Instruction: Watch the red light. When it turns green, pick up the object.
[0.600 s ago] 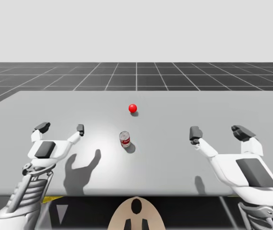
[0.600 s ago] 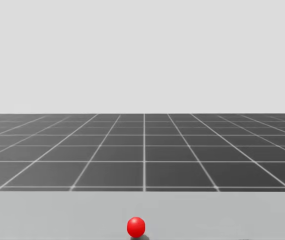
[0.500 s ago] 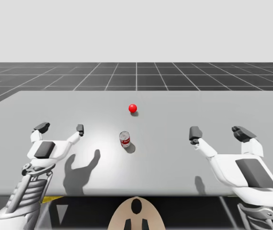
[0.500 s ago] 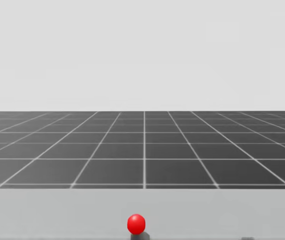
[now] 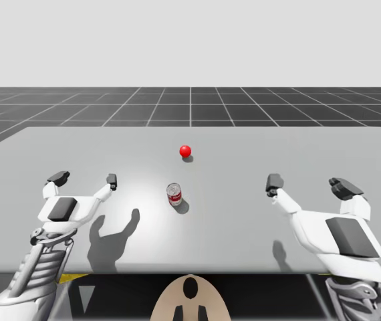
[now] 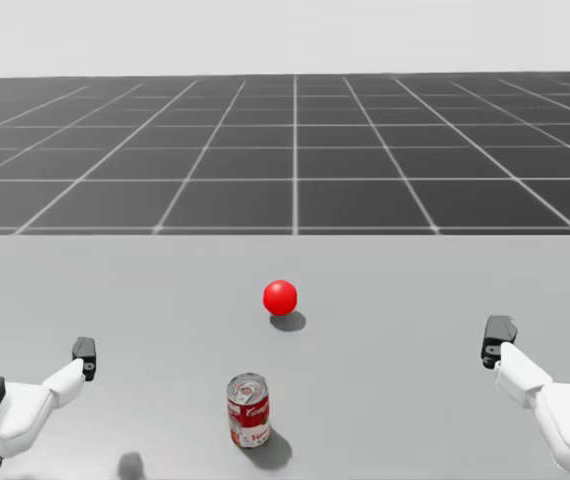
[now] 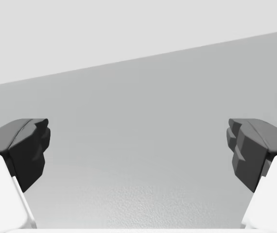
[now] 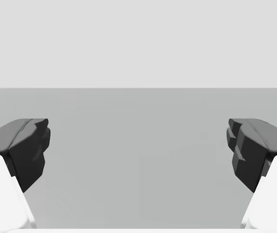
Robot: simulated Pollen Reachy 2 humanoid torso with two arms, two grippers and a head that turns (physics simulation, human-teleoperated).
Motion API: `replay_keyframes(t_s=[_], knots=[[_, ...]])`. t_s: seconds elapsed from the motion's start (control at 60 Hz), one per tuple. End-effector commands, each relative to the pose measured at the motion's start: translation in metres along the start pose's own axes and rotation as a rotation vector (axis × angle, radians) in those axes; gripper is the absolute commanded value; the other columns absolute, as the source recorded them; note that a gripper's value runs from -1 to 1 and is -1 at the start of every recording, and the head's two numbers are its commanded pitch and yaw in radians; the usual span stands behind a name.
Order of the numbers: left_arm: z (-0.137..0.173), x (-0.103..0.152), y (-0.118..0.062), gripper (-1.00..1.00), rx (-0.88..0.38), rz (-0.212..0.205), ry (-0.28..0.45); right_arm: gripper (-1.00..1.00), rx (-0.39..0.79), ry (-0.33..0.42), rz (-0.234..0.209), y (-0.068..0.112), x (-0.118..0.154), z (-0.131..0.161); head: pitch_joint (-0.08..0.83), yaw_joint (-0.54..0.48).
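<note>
**Still waiting, jaws wide**

High view: the red light (image 5: 186, 151) is glowing beyond the red can (image 5: 174, 194), which is standing between the left gripper (image 5: 85, 179) and the right gripper (image 5: 309, 184), both gaping empty. Head view: the head has tipped down. Wrist views: open table (image 7: 143, 145) is lying ahead.

Red light (image 5: 185, 150) lit red, mid-table. Small red-and-white can (image 5: 174, 194) upright just in front, apart.

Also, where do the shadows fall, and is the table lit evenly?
High view: the small red sphere and the red and white can cast short shadows rightward on the grey table; my left gripper throws a larger one; a brighter patch lies left of the can. Head view: both short shadows also lie rightward. Left wrist view: table lighter near the gripper.
</note>
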Motion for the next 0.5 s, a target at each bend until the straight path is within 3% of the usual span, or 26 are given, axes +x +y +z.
replay_keyframes(t_s=[0.017,0.2,0.5], knots=[[-0.0006,-0.0005,-0.0003,-1.00,-0.003,-0.004,0.002,-1.00,-0.038,0.004,-0.032,0.0046,-0.0028,0.0004,0.376,0.03],[-0.0011,-0.0013,0.0002,-1.00,-0.008,-0.006,0.002,-1.00,-0.052,-0.010,-0.022,0.0054,-0.0034,0.0008,0.441,0.04],[-0.0014,-0.0014,0.0003,-1.00,-0.010,-0.004,0.002,-1.00,-0.049,-0.011,-0.029,0.0050,-0.0031,0.0009,0.440,0.04]])
